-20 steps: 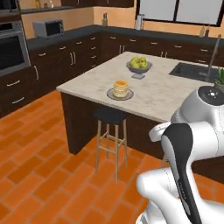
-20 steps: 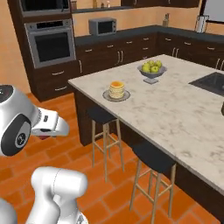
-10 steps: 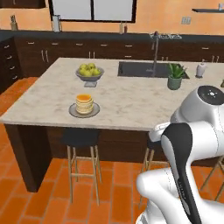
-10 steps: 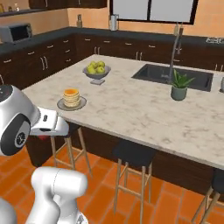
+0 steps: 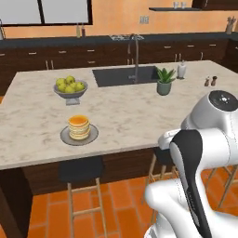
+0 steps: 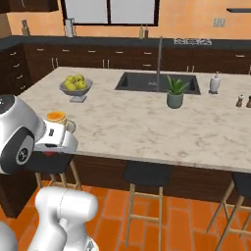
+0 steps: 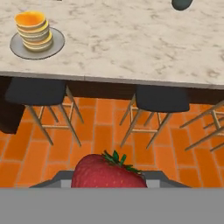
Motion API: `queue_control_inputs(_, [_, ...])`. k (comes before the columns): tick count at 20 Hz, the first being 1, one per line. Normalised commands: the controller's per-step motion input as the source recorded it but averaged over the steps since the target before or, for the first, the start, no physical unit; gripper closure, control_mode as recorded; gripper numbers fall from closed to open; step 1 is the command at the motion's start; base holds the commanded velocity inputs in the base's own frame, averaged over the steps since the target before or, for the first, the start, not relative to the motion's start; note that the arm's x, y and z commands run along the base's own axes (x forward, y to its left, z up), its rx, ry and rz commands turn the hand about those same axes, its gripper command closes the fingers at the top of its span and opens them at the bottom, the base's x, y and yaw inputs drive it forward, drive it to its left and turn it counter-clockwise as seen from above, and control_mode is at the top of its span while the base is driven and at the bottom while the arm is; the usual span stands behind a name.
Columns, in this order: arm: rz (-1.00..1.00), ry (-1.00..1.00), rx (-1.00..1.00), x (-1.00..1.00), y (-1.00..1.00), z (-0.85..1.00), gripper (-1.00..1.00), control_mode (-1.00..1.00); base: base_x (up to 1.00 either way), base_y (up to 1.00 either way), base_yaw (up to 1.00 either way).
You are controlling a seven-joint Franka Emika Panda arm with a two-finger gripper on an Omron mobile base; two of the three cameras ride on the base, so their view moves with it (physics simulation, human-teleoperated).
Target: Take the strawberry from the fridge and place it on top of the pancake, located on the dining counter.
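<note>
Strawberry (image 7: 108, 171) sits pinched in the gripper (image 7: 109, 177) at six o'clock of the hand view, red with green leaves on top, held out over the orange tiled floor (image 7: 105, 131) short of the surface. In the right base view the arm's white elbow bulks at nine o'clock and the hand juts toward the surface edge, a bit of red showing under it. The hand looks down and forward at the near edge of the surface (image 7: 131, 48), which runs straight across the view, with two dark stools (image 7: 159, 98) tucked beneath it. Pancake (image 7: 34, 30) stands on its grey plate (image 7: 54, 46) at ten o'clock, close to that near edge. Bare marbled stone lies around the plate. Farther back, in the left base view, a bowl of apples (image 5: 70, 87) stands at twelve o'clock from the plate, with the sink (image 5: 122, 76) and a potted plant (image 5: 164, 81) toward two o'clock.
</note>
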Motion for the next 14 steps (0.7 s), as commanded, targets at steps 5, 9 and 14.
queue_control_inputs(5, [0.0, 0.0, 0.0, 0.0, 0.0, 0.0, 1.0, 1.0, 0.34, 0.73, -0.01])
queue_control_inputs(9, [0.0, 0.0, 0.0, 0.0, 0.0, 0.0, 1.0, 1.0, 0.34, 0.79, 0.0])
queue_control_inputs(14, [0.0, 0.0, 0.0, 0.0, 0.0, 0.0, 1.0, 1.0, 0.37, 0.75, -0.02])
